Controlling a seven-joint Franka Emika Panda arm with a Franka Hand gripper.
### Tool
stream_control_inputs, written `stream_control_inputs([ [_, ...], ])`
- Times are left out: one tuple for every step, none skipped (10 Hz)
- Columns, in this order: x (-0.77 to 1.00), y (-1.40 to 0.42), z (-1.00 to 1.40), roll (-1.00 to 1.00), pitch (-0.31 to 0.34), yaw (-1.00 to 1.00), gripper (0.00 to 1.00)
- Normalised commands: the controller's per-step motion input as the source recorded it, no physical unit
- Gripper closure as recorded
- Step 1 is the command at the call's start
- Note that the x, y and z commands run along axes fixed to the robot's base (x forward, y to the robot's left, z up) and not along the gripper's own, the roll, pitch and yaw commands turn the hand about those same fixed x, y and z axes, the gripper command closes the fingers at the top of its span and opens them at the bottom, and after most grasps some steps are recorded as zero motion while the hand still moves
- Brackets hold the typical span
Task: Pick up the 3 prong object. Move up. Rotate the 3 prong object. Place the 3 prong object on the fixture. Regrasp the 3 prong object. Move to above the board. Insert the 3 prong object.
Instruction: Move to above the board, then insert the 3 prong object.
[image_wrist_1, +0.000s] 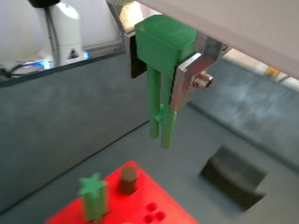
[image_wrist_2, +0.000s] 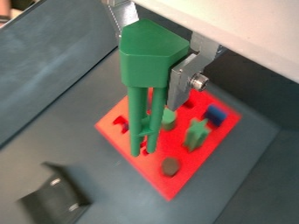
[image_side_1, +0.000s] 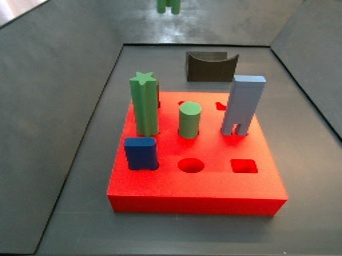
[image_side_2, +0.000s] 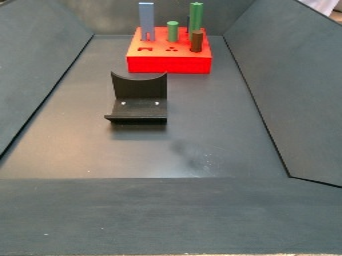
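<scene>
Pincer (image_wrist_2: 158, 74): high above the bench, silver fingers (image_wrist_1: 187, 77) clamped on the top end of the 3 prong object (image_wrist_2: 142, 109). In both wrist views the bar hangs upright, its lower end free and well clear of everything below. In a side view only its green tip (image_side_1: 168, 6) shows at the top edge of the picture; the pincer itself is out of that frame.

Board (image_side_1: 201, 187): red slab lying toward one end of the bench (image_side_2: 187, 150), shaped holes open in its top face. Standing in it: a green star-topped post (image_side_1: 144, 103), a short green cylinder (image_side_1: 190, 120), a tall grey-blue block (image_side_1: 243, 104), a low dark blue block (image_side_1: 140, 153). A wrist view also shows a dark round peg (image_wrist_1: 128, 180).

Fixture (image_side_2: 138, 100): dark notched bracket just beyond the board, toward the middle of the bench; its cradle is unoccupied.

Assessment: a grasp at the bar's end with the length vertical suits lowering it into a hole, so this looks like the carry to above the board. In a wrist view the bar hangs over the slab's edge rather than plainly over a hole; alignment probably remains.
</scene>
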Motion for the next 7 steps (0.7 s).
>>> stream_control_inputs([
  [-0.07,-0.02,0.01,-0.91,-0.010,-0.05,1.00],
  [-0.05,0.02,0.01,-0.61,-0.018,-0.03,1.00],
  [-0.04,0.02,0.00,-0.31,-0.027,-0.01,1.00],
  [0.02,0.00,0.00,0.00,0.000,0.00,1.00],
  [0.26,0.00,-0.23,0.00,0.000,0.06,1.00],
  [0.58,0.00,-0.71,0.06,-0.003,0.32,1.00],
  [0.39,0.00,-0.72,0.03,-0.096,0.44,1.00],
])
